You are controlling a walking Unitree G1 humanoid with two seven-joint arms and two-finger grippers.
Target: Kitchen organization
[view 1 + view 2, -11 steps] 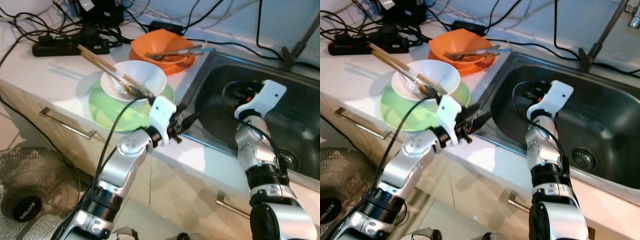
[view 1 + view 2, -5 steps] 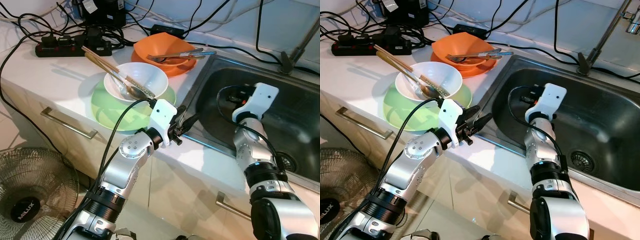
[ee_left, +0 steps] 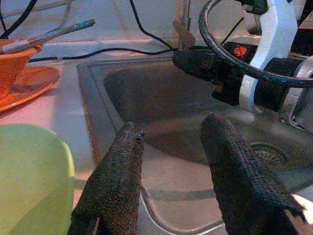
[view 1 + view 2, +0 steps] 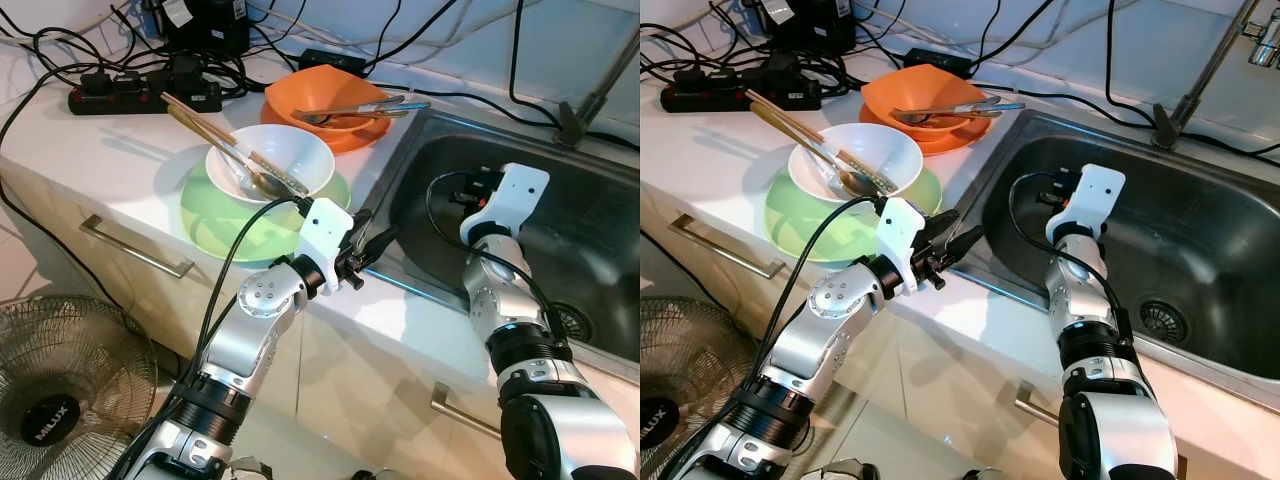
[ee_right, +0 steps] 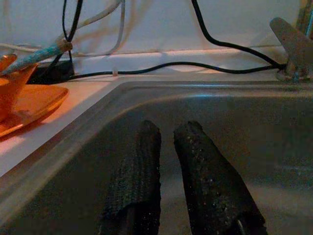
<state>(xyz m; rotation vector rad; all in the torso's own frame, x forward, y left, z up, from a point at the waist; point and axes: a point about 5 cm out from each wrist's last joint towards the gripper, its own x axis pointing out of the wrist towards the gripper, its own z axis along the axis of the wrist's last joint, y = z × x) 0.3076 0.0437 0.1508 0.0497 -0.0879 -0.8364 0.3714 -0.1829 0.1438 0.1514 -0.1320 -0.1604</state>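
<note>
Dirty dishes by sink, both arms over it.
White bowl (image 4: 270, 163) w/ chopsticks + spoon on green plate (image 4: 215, 215); left gripper (image 3: 171, 142) spread at sink (image 4: 590, 215) edge, right gripper (image 5: 166, 134) nearly closed, empty, inside basin.

The left arm is bent at the elbow and reaches forward, its white wrist leading to the left pincer (image 4: 372, 238), whose two black fingers (image 3: 113, 186) stand apart with nothing between them. The right arm rises more steeply from the lower edge of the head views, forearm near upright, and the right pincer (image 5: 166, 142) holds nothing, its fingers (image 5: 139, 171) close together with a narrow gap.
</note>
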